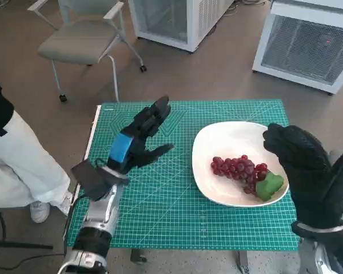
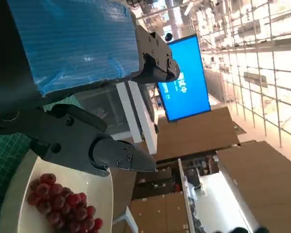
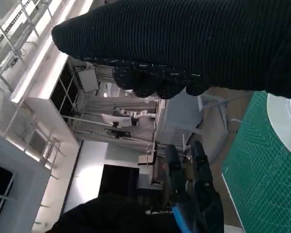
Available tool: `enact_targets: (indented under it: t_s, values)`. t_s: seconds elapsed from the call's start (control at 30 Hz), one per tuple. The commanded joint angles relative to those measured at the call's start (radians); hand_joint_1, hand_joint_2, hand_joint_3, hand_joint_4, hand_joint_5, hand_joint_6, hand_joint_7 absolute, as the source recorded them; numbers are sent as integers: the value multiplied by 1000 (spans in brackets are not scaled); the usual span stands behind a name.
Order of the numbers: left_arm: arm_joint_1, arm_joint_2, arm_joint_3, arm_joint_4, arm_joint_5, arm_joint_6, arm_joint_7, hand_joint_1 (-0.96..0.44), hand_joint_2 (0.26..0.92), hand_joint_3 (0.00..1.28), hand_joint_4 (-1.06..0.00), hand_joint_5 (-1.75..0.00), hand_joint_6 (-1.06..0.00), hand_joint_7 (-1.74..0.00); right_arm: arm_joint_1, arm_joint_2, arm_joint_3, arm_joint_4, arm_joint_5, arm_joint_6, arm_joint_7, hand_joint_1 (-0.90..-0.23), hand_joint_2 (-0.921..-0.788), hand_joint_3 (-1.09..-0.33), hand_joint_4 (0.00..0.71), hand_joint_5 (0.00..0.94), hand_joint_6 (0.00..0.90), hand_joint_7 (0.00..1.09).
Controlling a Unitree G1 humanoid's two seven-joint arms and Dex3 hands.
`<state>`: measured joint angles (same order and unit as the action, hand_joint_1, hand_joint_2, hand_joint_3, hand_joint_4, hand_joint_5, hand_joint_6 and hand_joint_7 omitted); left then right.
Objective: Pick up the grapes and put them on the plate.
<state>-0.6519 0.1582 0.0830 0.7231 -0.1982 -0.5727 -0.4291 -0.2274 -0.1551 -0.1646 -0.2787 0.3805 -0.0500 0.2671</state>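
Right hand (image 1: 308, 171) hangs at the plate's (image 1: 228, 137) right edge, holding nothing as far as I can see, though I can't tell if its fingers are curled. Grapes (image 1: 239, 169) sit on the plate just beside it, so placing looks done; next is probably just backing off. Left hand (image 1: 142, 137) hovers well clear, fingers spread and empty. Grapes: a dark red bunch, green leaf at one end.

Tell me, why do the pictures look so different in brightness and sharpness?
Head view: even light, sharp, with the grapes and plate clear. Left wrist view: turned sideways, windows glaring white, a screen glowing blue. Right wrist view: the right hand looms dark against a bright, washed-out room.
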Motion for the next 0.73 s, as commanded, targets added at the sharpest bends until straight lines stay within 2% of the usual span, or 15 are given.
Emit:
enact_targets:
  t_s: [0.03, 0.43, 0.73]
  values:
    - [44, 19, 10, -66, -11, 22, -20, -458, 921, 116, -303, -3, -340, 0, 5, -10, 3, 5, 0, 22, 3, -355, -921, -589, 460, 761, 251, 978]
    - [136, 8, 24, -176, -36, 73, -32, -460, 921, 116, -366, -20, -357, -7, 5, -17, 3, 8, -3, 24, 5, -347, -921, -591, 460, 759, 249, 967]
    - [161, 1, 31, -207, -59, 102, -44, -457, 921, 104, -387, -17, -368, -8, 6, -19, 4, 2, 1, 31, 3, -345, -921, -593, 454, 754, 251, 962]
